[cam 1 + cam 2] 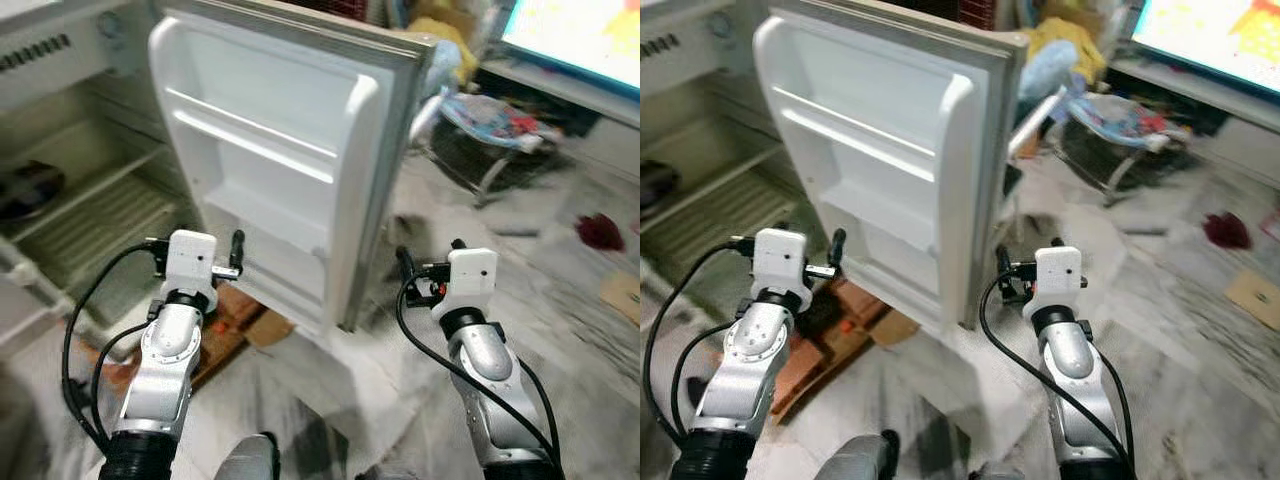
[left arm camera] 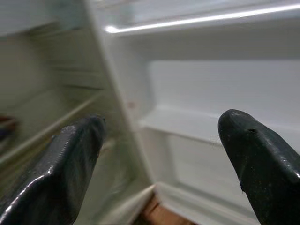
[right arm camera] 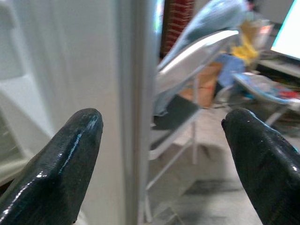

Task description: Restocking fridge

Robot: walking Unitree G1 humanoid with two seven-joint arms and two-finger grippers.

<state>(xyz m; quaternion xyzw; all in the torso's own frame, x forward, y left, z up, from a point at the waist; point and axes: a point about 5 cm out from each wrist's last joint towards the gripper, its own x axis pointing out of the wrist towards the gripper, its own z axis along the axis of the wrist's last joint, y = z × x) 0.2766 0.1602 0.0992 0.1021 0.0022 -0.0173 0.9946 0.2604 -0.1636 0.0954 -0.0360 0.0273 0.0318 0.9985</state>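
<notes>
Here we face the white plastic-lined fridge door [image 1: 270, 150], swung wide at twelve o'clock for loading; our left gripper [image 1: 195, 268] at eight and right gripper [image 1: 428, 262] at four both gape, carrying nothing.

Marbled floor [image 1: 560, 330], brown cardboard [image 1: 235, 325] flat by the open fridge door [image 1: 270, 150], red cloth [image 1: 600, 232]

both silver arms reach forward, left pincer [image 1: 195, 258] and right pincer [image 1: 428, 262] spread wide.
</notes>
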